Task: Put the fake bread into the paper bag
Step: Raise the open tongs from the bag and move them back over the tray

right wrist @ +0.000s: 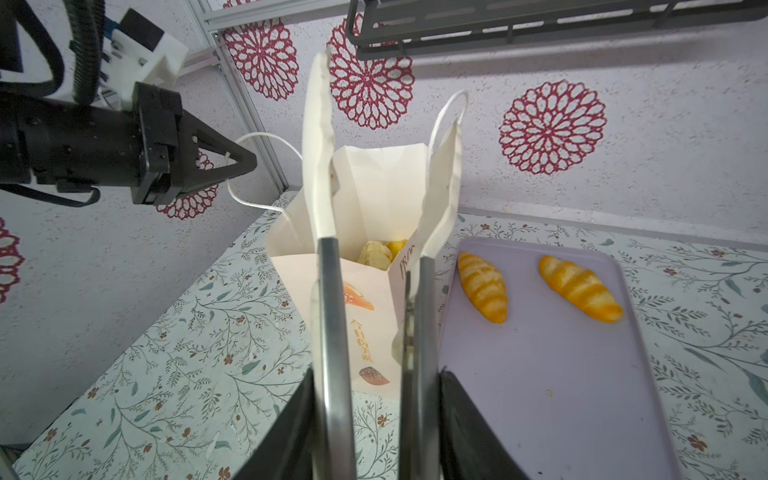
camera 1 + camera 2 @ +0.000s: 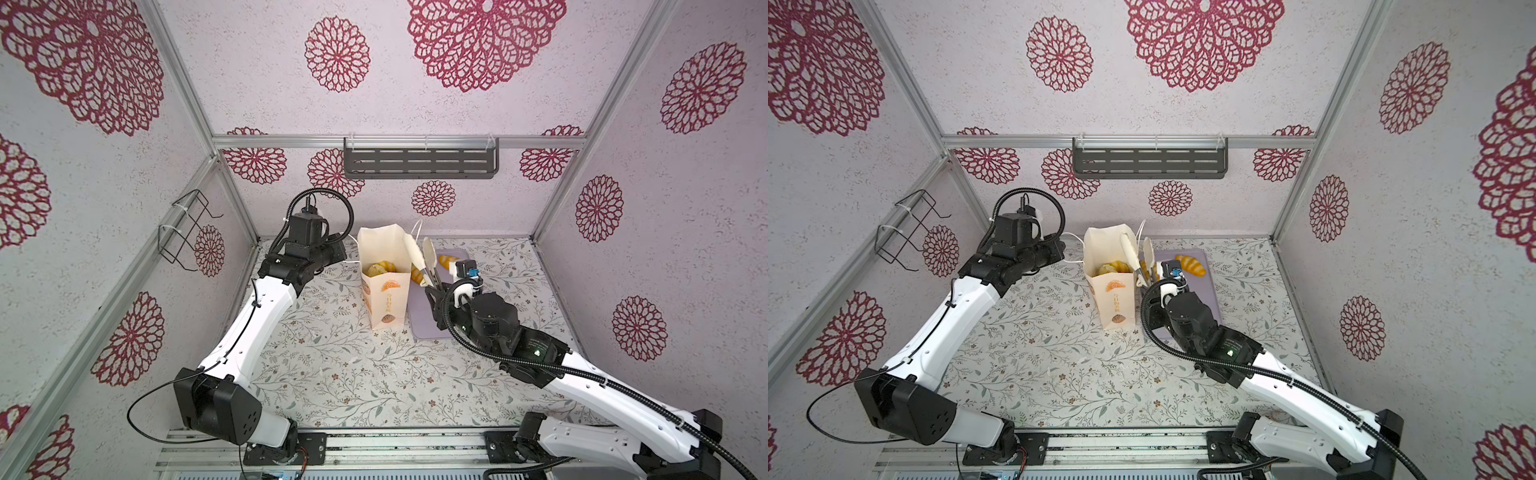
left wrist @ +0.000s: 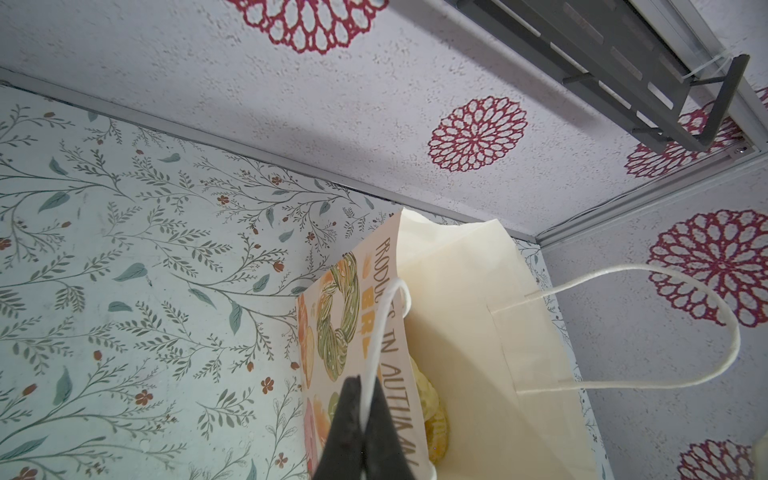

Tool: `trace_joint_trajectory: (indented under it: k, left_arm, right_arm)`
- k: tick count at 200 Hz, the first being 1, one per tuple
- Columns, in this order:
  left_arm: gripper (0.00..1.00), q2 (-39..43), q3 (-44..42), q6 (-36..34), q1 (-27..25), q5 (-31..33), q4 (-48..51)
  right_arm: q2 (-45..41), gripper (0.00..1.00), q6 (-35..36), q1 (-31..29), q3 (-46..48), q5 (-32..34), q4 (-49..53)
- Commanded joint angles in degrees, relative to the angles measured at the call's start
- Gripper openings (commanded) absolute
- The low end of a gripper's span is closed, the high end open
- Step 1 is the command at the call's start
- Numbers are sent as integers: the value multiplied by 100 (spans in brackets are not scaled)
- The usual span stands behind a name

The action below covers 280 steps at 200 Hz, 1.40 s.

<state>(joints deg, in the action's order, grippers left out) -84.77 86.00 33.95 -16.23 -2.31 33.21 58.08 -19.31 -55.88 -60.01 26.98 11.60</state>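
**Top views.** The bag (image 2: pixel 384 303) stands upright mid-counter (image 2: pixel 332 365) with its mouth open and bread (image 2: pixel 380 268) inside. The left hand (image 2: pixel 340 252) sits just left of the bag's rim. The right hand (image 2: pixel 434 291) carries tongs (image 2: pixel 429 255), whose cream blades rise empty at the bag's right rim. The tray (image 2: pixel 428 328) lies just beside the bag on the right. Two rolls rest on its far end. The near roll (image 2: pixel 417 275) is close to the bag and partly behind the tongs, and the far roll (image 2: pixel 449 261) lies farther right.

**Left wrist view.** The left hand (image 3: pixel 361 419) is pressed together on the bag's cord (image 3: pixel 386 311), pinching it. Bread (image 3: pixel 434 415) lies low inside the bag (image 3: pixel 457 332).

**Right wrist view.** The right hand (image 1: pixel 374 424) pinches the tongs' steel arms (image 1: pixel 332 332) between its jaws. The blades stand apart with nothing between them, one over the bag's mouth and the other at its right wall. Both rolls lie to the right of the tongs on the tray (image 1: pixel 561 374). The near roll (image 1: pixel 484 286) and the far roll (image 1: pixel 579 289) slant the same way, lying roughly parallel.

**Judgement.** The right arm is much the nearer to the rolls. Its next move likely turns on swinging the blades right and down off the bag. They would then straddle the near roll across its short width.
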Motion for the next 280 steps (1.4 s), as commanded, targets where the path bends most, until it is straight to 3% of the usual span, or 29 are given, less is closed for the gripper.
trace_joint_trajectory:
  k: [1,35,143,182,230,280]
  left_arm:
    - [0,139,-27,-100,0,20,-165]
    - [0,145,-30,-100,7,11,-181]
    - [0,147,-25,-108,10,28,-166]
    - [0,137,-21,-108,8,24,-166]
    - [0,90,-5,-92,10,11,-148]
    - [0,103,13,-134,7,53,-122]
  right_arm:
    - [-166,45,293,42,-228,527,86]
    - [-262,44,330,213,-140,705,230]
    - [-585,44,265,1549,637,-14,238]
    - [-382,44,527,1797,723,-252,356]
    - [34,44,890,2070,885,-1188,109]
    - [482,46,1158,2243,1013,-1530,-221]
